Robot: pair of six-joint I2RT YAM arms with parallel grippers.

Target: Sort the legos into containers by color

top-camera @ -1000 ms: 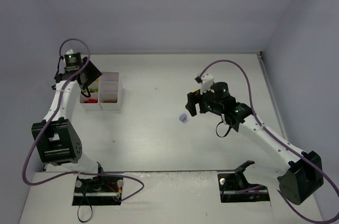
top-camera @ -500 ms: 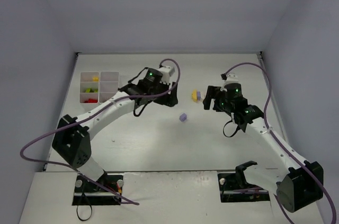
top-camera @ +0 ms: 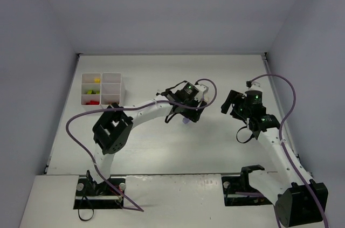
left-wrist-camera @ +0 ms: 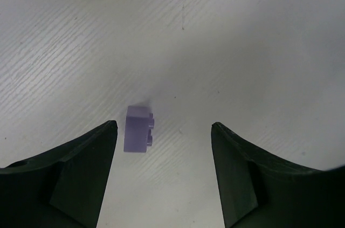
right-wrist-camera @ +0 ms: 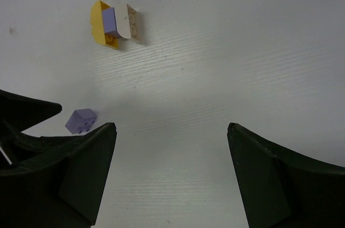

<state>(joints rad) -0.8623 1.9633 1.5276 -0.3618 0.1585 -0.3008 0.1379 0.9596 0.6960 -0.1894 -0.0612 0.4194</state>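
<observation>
Left wrist view gives the relation that matters: the lilac brick (left-wrist-camera: 138, 129) lies on the table (left-wrist-camera: 259, 39) between the spread fingers of the left gripper (left-wrist-camera: 163, 125), but not in the middle. It sits close beside the finger (left-wrist-camera: 81, 168) on the left of the picture, seemingly with a thin gap, and well apart from the other finger. The brick lies on its side, with the studs towards the wider gap. Its long axis runs up and down in this view, so across the line on which the jaws close, and they would meet its short width. I judge that a small shift towards the brick's side is needed first, or one finger will push it before the other one arrives. In the top external view the left gripper (top-camera: 187, 116) hangs directly over the brick (top-camera: 186, 122), while the right gripper (top-camera: 229, 102) is well apart on the right, also spread and holding nothing. In the right wrist view the brick (right-wrist-camera: 81, 121) is far to the lower left of that gripper (right-wrist-camera: 171, 126), so the left arm is clearly nearer. A small cluster (right-wrist-camera: 113, 23) of yellow, lilac and white pieces waits further away. The tray (top-camera: 114, 91) stands far on the left, well apart from the brick.
</observation>
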